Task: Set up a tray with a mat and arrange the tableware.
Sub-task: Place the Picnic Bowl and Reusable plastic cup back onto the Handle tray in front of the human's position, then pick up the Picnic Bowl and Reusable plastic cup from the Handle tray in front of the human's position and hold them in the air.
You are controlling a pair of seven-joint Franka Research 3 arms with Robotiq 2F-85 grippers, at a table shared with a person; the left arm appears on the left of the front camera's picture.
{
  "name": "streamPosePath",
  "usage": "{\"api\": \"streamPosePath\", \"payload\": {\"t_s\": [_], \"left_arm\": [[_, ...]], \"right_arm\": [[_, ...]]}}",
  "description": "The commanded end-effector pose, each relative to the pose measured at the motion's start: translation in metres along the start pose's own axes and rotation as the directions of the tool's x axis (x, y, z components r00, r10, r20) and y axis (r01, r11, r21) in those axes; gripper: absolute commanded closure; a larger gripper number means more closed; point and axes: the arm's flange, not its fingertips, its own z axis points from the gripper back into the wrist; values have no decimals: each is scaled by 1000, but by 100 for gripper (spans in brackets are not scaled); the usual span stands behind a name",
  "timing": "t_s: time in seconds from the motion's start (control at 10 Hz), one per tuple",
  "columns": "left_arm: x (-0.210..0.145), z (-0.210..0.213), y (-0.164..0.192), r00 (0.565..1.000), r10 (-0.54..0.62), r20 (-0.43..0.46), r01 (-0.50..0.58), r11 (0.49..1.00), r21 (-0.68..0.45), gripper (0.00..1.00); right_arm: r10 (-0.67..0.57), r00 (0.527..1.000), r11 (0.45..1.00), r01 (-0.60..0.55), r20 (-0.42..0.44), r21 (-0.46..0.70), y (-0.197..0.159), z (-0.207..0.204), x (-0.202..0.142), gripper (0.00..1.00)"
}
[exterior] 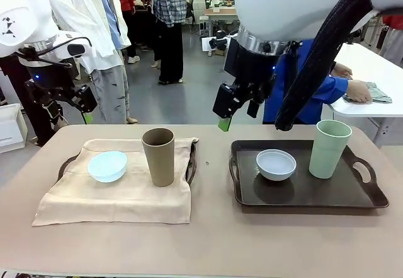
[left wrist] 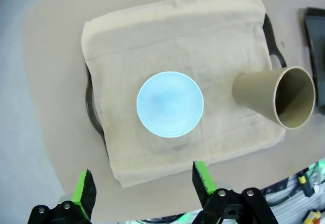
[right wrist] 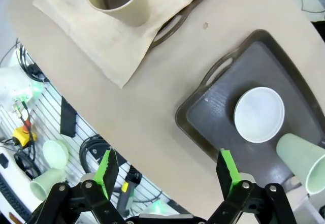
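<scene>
1. Nearest me, on the left half of the table [exterior: 208, 240], lies a beige mat [exterior: 126, 196]. It is draped over a dark tray [exterior: 191, 163] whose handles peek out at nine and three o'clock.
2. On the mat sits the pale blue bowl [exterior: 107, 166], upright and empty.
3. The brown cup [exterior: 158, 157] stands upright on the mat at three o'clock from that bowl, close to it but apart.
4. On the right half of the table lies a second dark tray [exterior: 315, 196], bare of any mat.
5. On its left part sits the white bowl [exterior: 276, 164].
6. The pale green cup [exterior: 330, 149] stands at two o'clock from the white bowl, near the tray's right handle and clear of the bowl.
7. Farther back, the left gripper [left wrist: 142, 181] hangs in the air at eleven o'clock from the blue bowl. Its green-padded fingers are spread wide with nothing between them.
8. The right gripper [right wrist: 167, 163] hangs above the table's far edge, at eleven o'clock from the white bowl. Its fingers are likewise spread and pinch nothing.
9. Beyond, at one o'clock, a person in a blue top leans at a white table with a hand [exterior: 359, 92] resting on it.
</scene>
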Motion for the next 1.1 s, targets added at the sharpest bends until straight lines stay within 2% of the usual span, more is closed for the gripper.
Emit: {"api": "streamPosePath", "payload": {"t_s": [0.0,0.7,0.8,0.9,1.0], "left_arm": [[-1,-2,3,1000,-20,17,20,1000,3,0],[-1,-2,3,1000,-20,17,20,1000,3,0],[-1,-2,3,1000,-20,17,20,1000,3,0],[1,-1,0,1000,-1,5,1,1000,-1,0],[8,5,-10,1000,-22,-2,22,998,-58,0]], "right_arm": [[17,1000,999,-18,23,36,0,-5,-4,0],[17,1000,999,-18,23,36,0,-5,-4,0],[11,1000,1000,-11,2,9,2,-2,0,0],[-50,997,993,43,-59,-114,-4,2,-6,0],[-134,989,972,119,-59,-202,-22,7,-15,0]]}}
